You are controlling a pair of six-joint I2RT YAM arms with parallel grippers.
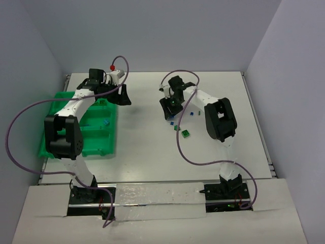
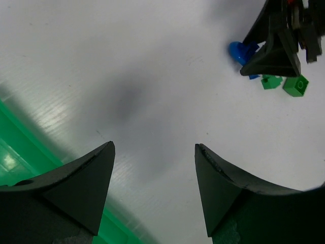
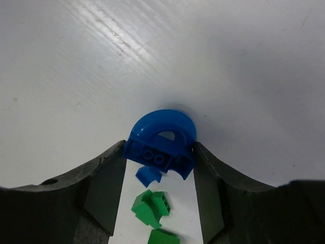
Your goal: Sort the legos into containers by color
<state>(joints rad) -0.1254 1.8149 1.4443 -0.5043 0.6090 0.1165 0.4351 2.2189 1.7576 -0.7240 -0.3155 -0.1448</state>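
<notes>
Overhead and wrist views of two robot arms sorting small toy bricks into a tray.

The right hand works well to the right of the green tray. It points down at the white tabletop. Its two fingers press against opposite sides of a blue arched brick, so it is clamped on that brick (whether the brick has left the surface cannot be told). Close beside the brick lie a small blue piece and a cluster of green bricks.

The left hand hovers just beside the tray's right edge, fingers apart with nothing between them.

The step in hand looks like lifting the blue brick and passing it to the left hand. The fingers hold only the studded base, and the arch juts forward, so the brick could swivel in the grip. A slow, straight lift should keep it square and avoid dragging the loose pieces along. On the way to the tray the carry must meet the left hand, which takes the brick. The brick is best let go low inside a compartment, so it does not bounce over a divider. A blue speck seems to lie in one right-hand compartment, too small to be sure, and that bin would be the likely target.
</notes>
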